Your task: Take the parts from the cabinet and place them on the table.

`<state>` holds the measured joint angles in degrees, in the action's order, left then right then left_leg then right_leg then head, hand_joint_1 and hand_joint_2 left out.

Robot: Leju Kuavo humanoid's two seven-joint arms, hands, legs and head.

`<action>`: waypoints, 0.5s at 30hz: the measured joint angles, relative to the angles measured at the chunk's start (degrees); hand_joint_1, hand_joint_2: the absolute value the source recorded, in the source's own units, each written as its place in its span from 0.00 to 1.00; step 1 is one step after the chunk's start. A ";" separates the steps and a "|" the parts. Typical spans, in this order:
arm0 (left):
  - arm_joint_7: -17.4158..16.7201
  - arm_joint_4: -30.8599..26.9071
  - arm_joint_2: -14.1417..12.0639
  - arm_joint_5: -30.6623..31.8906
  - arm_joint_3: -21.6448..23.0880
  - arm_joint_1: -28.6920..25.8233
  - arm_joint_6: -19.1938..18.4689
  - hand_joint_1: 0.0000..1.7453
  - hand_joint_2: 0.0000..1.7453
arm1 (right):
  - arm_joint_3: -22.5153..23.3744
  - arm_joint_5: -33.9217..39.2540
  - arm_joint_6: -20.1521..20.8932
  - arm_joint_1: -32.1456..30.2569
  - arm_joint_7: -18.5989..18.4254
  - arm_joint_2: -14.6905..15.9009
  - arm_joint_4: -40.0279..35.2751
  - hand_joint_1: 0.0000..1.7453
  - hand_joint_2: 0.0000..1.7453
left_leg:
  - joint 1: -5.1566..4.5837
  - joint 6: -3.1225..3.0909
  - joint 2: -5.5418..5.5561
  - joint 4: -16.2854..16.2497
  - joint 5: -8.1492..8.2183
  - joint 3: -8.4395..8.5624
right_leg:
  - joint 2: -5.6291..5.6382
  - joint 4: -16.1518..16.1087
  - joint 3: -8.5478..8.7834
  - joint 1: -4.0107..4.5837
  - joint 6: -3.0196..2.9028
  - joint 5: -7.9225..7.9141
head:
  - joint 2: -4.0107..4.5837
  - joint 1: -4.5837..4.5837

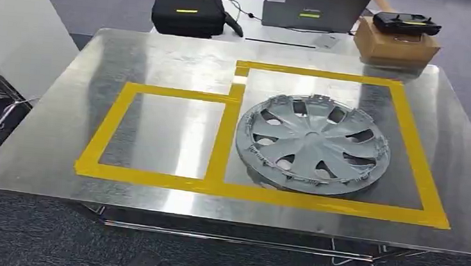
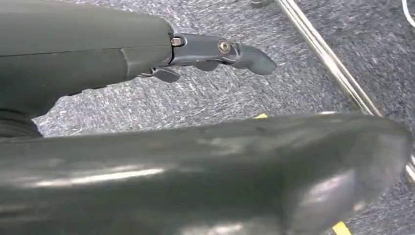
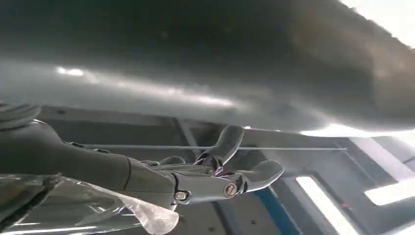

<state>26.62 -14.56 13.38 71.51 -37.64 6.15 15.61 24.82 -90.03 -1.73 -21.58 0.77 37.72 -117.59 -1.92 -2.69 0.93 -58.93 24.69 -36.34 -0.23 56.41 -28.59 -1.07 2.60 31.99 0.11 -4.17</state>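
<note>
A silver hubcap (image 1: 312,145) lies flat on the metal table (image 1: 162,56), inside the larger right-hand rectangle of yellow tape (image 1: 411,148). The smaller left tape rectangle (image 1: 162,133) holds nothing. My left hand (image 2: 205,51) hangs over grey carpet with its fingers stretched out and its thumb blurred in front; nothing is in it. My right hand (image 3: 205,178) has its fingers spread apart with nothing between them. A crumpled clear plastic sheet (image 3: 98,210) shows beside the hand's base; I cannot tell what it belongs to.
Behind the table stand a black case (image 1: 187,14), a laptop (image 1: 314,8) and a cardboard box (image 1: 395,47) with a black controller (image 1: 406,22) on it. A white unit (image 1: 17,30) stands at the left. The table's metal floor rail (image 2: 333,63) runs near my left hand.
</note>
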 joint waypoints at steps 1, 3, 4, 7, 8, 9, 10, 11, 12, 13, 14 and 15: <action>0.09 0.00 0.00 -0.11 -0.11 -0.05 0.04 0.00 0.00 | 2.21 0.00 -0.81 -0.94 1.33 -1.68 -0.44 0.00 0.00 | 0.00 0.01 0.00 0.00 0.04 0.00 | -0.01 0.00 0.01 0.00 0.00 0.02 | 0.00 0.04; 0.17 0.00 -0.04 -0.17 -0.39 -0.12 0.17 0.00 0.00 | 5.00 0.00 -2.32 -1.73 2.40 -4.29 -0.72 0.00 0.00 | 0.01 0.01 0.00 0.00 0.06 0.00 | -0.01 -0.01 0.02 0.01 0.00 0.05 | 0.00 -0.02; 0.19 0.00 -0.04 -0.17 -0.41 -0.13 0.17 0.00 0.00 | 5.33 0.00 -2.48 -1.76 2.44 -4.61 -0.74 0.00 0.00 | 0.01 0.01 0.00 0.00 0.06 0.00 | -0.01 -0.01 0.02 0.01 0.00 0.05 | 0.00 0.02; 0.28 0.00 -0.04 -0.20 -1.22 -0.38 0.35 0.00 0.00 | 10.48 0.00 -5.64 -4.26 2.46 -10.05 -0.85 0.00 0.00 | -0.01 0.10 -0.04 0.00 0.17 0.02 | 0.14 -0.01 0.04 0.01 0.01 0.09 | 0.00 0.00; 0.28 0.00 -0.04 -0.22 -1.29 -0.38 0.37 0.00 0.00 | 11.25 0.00 -6.21 -4.39 2.07 -11.30 -0.85 0.00 0.00 | 0.00 0.10 -0.07 0.00 0.17 0.06 | 0.16 -0.01 0.03 0.00 0.01 0.09 | 0.00 -0.02; 0.33 0.00 -0.02 -0.22 -1.33 -0.37 0.39 0.00 0.00 | 11.95 0.02 -6.95 -4.58 1.70 -12.79 -0.85 0.00 0.00 | 0.01 0.09 -0.08 0.00 0.18 0.08 | 0.15 -0.01 0.05 0.00 0.02 0.12 | 0.00 0.02; 0.35 0.00 -0.02 -0.22 -1.40 -0.38 0.39 0.00 0.00 | 12.64 0.02 -8.27 -4.81 1.20 -14.71 -0.81 0.00 0.00 | 0.02 0.09 -0.08 0.00 0.19 0.10 | 0.13 -0.02 0.06 0.00 0.00 0.16 | 0.00 0.00; 0.37 0.00 -0.02 -0.22 -1.57 -0.45 0.41 0.00 0.00 | 13.30 0.02 -10.02 -5.15 0.76 -16.53 -0.74 0.00 0.00 | 0.02 0.07 -0.07 0.00 0.20 0.12 | 0.09 -0.02 0.09 0.00 0.00 0.17 | 0.00 0.02; 0.41 0.00 -0.02 -0.22 -1.77 -0.54 0.48 0.00 0.00 | 14.09 0.02 -12.09 -5.59 0.69 -18.67 -0.61 0.00 0.00 | 0.02 0.07 -0.06 0.00 0.20 0.13 | 0.08 -0.02 0.12 0.00 0.00 0.17 | 0.00 0.00; 0.41 0.00 -0.06 -0.22 -2.03 -0.64 0.55 0.00 0.00 | 14.79 0.02 -13.64 -5.92 0.83 -20.46 -0.43 0.00 0.00 | 0.01 0.08 -0.06 0.01 0.21 0.13 | 0.09 -0.02 0.12 0.01 -0.01 0.18 | 0.00 0.00; 0.41 0.00 -0.07 -0.22 -2.34 -0.71 0.61 0.00 0.00 | 15.69 0.02 -15.00 -6.10 1.35 -22.23 -0.19 0.00 0.00 | 0.02 0.08 -0.07 0.01 0.22 0.13 | 0.12 -0.02 0.12 0.01 -0.01 0.18 | 0.00 -0.02; 0.41 0.00 -0.11 -0.20 -2.60 -0.76 0.66 0.00 0.00 | 16.92 0.02 -16.38 -6.08 2.67 -24.26 0.13 0.00 0.00 | 0.02 0.12 -0.07 0.01 0.25 0.14 | 0.13 -0.02 0.12 0.02 -0.06 0.21 | 0.00 0.00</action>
<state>27.04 -14.56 13.27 71.32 -40.24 5.38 16.26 41.74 -90.01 -18.11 -27.66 3.44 13.46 -117.46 -1.90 -2.57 0.85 -58.92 24.94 -36.20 -0.10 56.40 -28.47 -1.05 2.53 32.21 0.11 -4.17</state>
